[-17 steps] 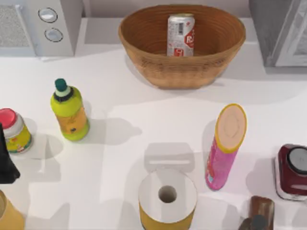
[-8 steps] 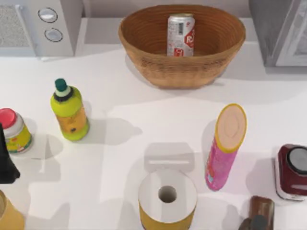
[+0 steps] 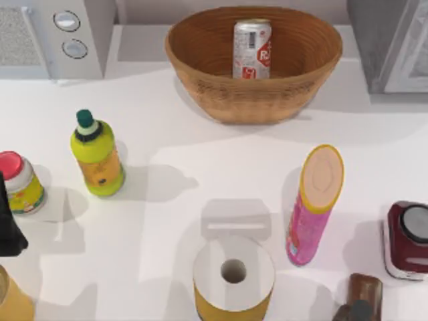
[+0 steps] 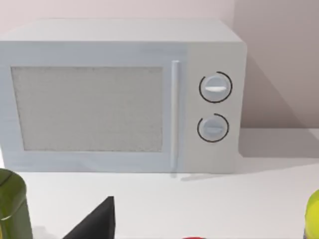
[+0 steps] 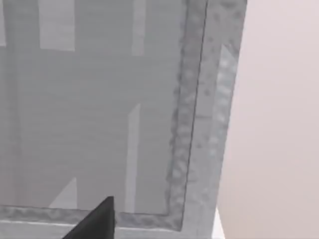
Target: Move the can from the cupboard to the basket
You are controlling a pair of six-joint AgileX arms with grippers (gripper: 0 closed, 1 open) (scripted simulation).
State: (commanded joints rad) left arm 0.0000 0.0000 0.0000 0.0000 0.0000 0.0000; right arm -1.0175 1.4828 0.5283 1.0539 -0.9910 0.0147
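The small silver metal can with a red-and-white label [image 3: 252,49] is seen standing upright inside the large oval brown woven wicker basket [image 3: 200,73], at the back middle of the white table [image 3: 200,154]. The grey box-like cupboard with a white-framed pale door [image 3: 388,43] is placed at the back right, just beside the basket. A light grey microwave with two round knobs [image 3: 50,37] is set at the back left. The left arm [image 3: 8,224] is parked at the table's left edge; whether either arm's fingers are open cannot be told, and nothing is seen held by them.
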